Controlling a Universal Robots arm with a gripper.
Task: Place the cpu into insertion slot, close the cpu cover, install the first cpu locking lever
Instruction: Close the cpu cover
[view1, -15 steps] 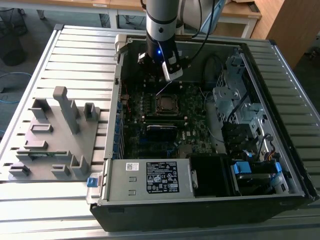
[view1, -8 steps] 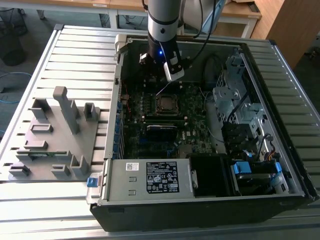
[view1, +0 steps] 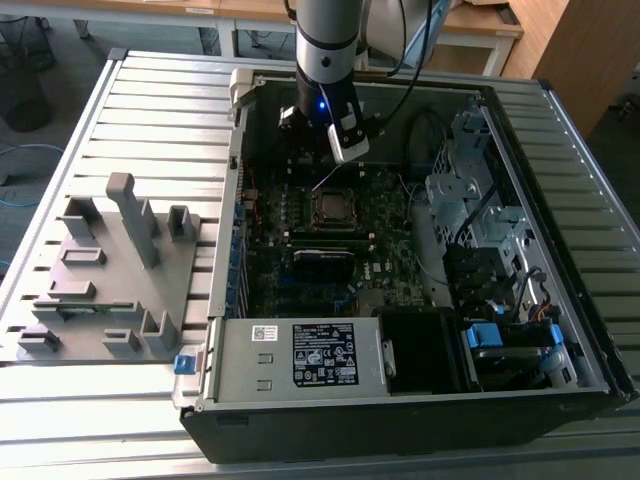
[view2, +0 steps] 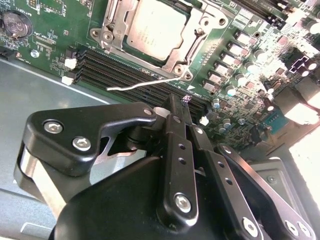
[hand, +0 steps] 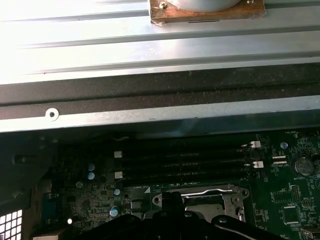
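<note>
My gripper (view2: 180, 100) hovers just beside the insertion slot (view2: 181, 70), fingers (view2: 174, 116) pinched together on nothing. The thin locking lever (view2: 142, 85) juts from the slot. In the slot lies the cpu (view2: 155, 27), with the cpu cover (view2: 204, 31) down around it.

In the exterior view the computer case (view1: 222, 260) lies open upward, leaving room over the insertion slot (view1: 333, 207) at mid-frame. The drive cage (view1: 465, 190) walls the right, the power supply (view1: 300, 355) the bottom. The gripper (view1: 348, 150) fills the space toward the upper centre. In the second wrist view a thin lever (view2: 142, 84) juts beside the slot.
</note>
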